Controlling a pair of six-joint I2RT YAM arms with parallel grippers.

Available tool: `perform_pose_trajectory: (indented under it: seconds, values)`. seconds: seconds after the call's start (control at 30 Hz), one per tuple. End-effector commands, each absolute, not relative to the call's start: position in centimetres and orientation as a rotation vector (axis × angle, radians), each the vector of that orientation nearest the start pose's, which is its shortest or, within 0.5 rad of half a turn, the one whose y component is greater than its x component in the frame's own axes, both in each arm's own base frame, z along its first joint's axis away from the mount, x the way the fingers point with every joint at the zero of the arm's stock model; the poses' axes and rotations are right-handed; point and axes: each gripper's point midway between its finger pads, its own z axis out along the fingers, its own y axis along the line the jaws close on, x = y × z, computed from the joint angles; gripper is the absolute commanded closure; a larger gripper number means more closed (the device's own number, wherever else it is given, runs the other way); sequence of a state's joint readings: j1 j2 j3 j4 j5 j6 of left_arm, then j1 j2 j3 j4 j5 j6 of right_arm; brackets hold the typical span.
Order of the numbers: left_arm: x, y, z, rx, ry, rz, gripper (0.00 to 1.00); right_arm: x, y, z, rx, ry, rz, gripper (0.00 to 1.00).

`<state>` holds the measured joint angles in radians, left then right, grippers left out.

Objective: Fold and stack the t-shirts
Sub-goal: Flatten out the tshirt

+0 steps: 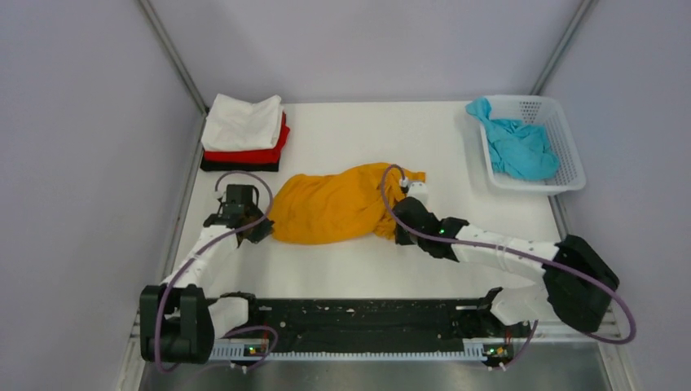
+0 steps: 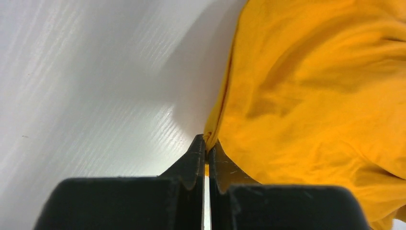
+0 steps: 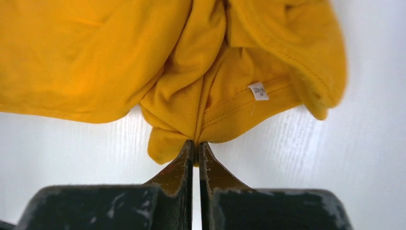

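Note:
An orange-yellow t-shirt (image 1: 338, 204) lies crumpled in the middle of the table. My left gripper (image 1: 262, 232) is shut on its left edge; in the left wrist view the jaws (image 2: 207, 146) pinch a fold of the orange-yellow cloth (image 2: 316, 86). My right gripper (image 1: 397, 232) is shut on the shirt's right end. In the right wrist view it (image 3: 196, 146) pinches the seam beside the ribbed collar (image 3: 249, 115) with its white tag. Folded white (image 1: 243, 122), red (image 1: 261, 153) and black (image 1: 236, 165) t-shirts are stacked at the back left. A teal t-shirt (image 1: 517, 147) lies bunched in the basket.
A white perforated basket (image 1: 570, 155) stands at the table's back right corner. Grey walls with metal corner posts close in the table on the left, back and right. Both arms' cables arc over the table beside the shirt.

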<state>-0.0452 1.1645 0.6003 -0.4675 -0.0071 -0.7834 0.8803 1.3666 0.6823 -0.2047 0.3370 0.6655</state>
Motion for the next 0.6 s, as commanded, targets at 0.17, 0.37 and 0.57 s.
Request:
perform_pose_trajectory:
  seconds: [0.17,0.37,0.57]
  values:
    - [27.4,-4.1,16.6,-0.795,2.137,-0.425,1.0,24.1,18.7,19.8,-0.024,2.061,0.347,1.0]
    - [26.7,-3.7,27.8,-0.691,1.879,-0.488,1.0,24.0,16.3,29.7,0.009,1.821,0.398,1.0]
    - [25.7,-1.6,33.8,-0.7,1.713,-0.411,1.0,23.0,12.5,36.0,0.062,1.669,0.364,1.0]
